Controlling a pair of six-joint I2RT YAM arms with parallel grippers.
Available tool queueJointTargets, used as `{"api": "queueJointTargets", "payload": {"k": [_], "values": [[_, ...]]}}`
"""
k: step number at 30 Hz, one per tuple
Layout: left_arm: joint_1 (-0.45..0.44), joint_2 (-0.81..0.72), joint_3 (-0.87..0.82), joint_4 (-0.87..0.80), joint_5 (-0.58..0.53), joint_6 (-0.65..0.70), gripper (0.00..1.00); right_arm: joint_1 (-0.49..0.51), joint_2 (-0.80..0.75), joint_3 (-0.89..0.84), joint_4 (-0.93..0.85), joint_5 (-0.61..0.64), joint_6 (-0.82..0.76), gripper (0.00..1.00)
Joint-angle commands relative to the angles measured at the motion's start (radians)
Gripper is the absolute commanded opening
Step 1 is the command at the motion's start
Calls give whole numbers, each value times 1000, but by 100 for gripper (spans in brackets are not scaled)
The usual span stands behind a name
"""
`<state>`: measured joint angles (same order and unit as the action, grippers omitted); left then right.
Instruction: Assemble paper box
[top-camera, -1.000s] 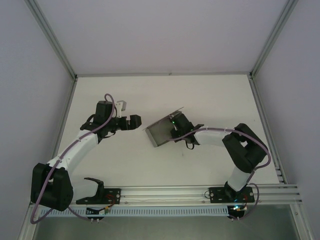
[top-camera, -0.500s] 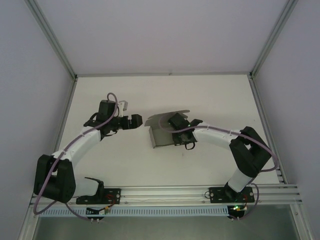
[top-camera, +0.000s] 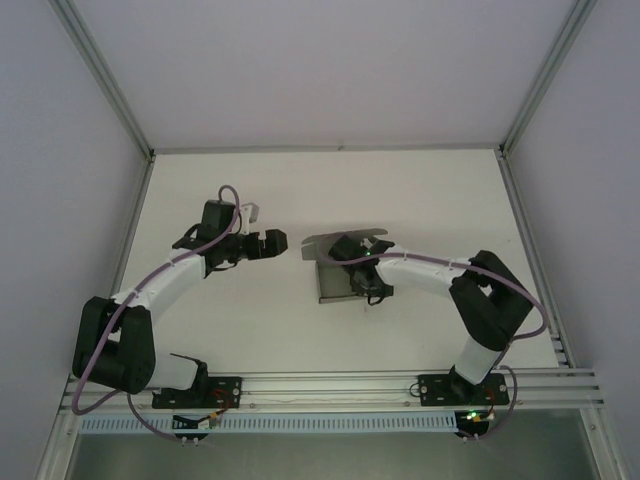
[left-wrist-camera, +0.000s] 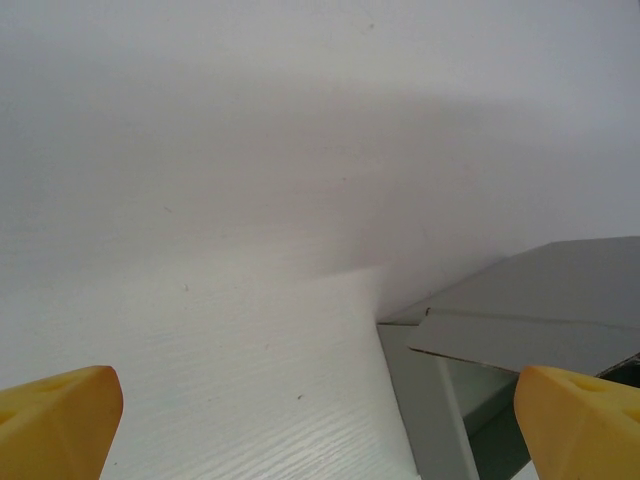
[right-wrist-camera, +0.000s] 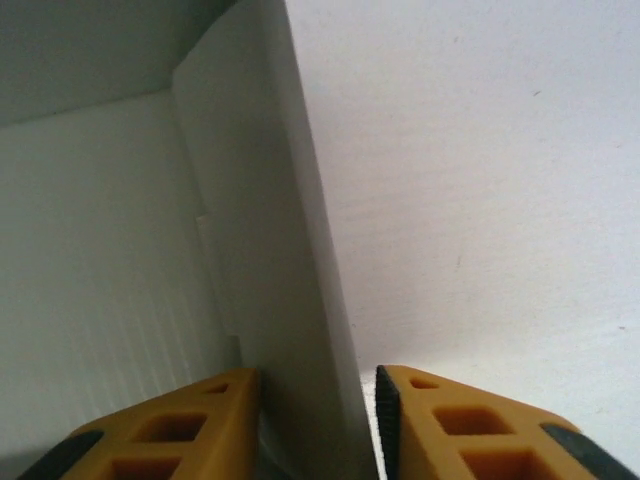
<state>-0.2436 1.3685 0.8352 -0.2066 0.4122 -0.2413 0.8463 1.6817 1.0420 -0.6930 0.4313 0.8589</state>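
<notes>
The paper box (top-camera: 333, 283) is a low grey card box, partly folded, at the middle of the table. One flap stands up at its far side. My right gripper (top-camera: 351, 262) reaches into the box from the right. In the right wrist view its orange fingers (right-wrist-camera: 318, 388) are loosely astride an upright side wall of the box (right-wrist-camera: 255, 230), one inside and one outside. My left gripper (top-camera: 272, 243) hovers a short way left of the box. Its yellow fingers (left-wrist-camera: 315, 392) are spread wide with nothing between them, and the box corner (left-wrist-camera: 540, 325) lies ahead to the right.
The white table (top-camera: 250, 320) is bounded by aluminium rails (top-camera: 330, 150) at the back and sides. Both arm bases are bolted to the rail (top-camera: 330, 385) at the near edge. Open table lies all around the box.
My right gripper has turned the box clockwise and drawn it slightly right, so its sides now run square to the table. The left gripper has crept a little toward it.
</notes>
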Motion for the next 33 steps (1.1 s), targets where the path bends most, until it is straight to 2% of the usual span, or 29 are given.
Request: {"api": "queueJointTargets", "payload": {"k": [1,3,5,11,13,15,20,22,27,33], "values": [[6,9,32,30,43,21,100,7,-84,-21,26,57,23,48],[6,15,35,31,46,24,100,6,-95,-35,42,77,8,57],[6,18,40,27,46,26,100,7,-90,-40,35,117,3,59],[6,29,50,23,59,31,100,1,-36,-96,218,177,-167,56],[7,35,56,16,59,31,100,2,-14,-102,263,175,-207,50],[6,37,58,13,57,30,100,0,7,-117,321,163,-245,34],[7,38,58,9,60,25,100,-4,53,-126,370,149,-279,13],[6,38,59,5,54,22,100,-5,61,-128,380,142,-285,10],[4,34,55,2,45,14,100,-4,113,-85,282,161,-256,3],[-4,12,47,-25,-14,13,100,-4,301,71,-70,233,-43,0]]}}
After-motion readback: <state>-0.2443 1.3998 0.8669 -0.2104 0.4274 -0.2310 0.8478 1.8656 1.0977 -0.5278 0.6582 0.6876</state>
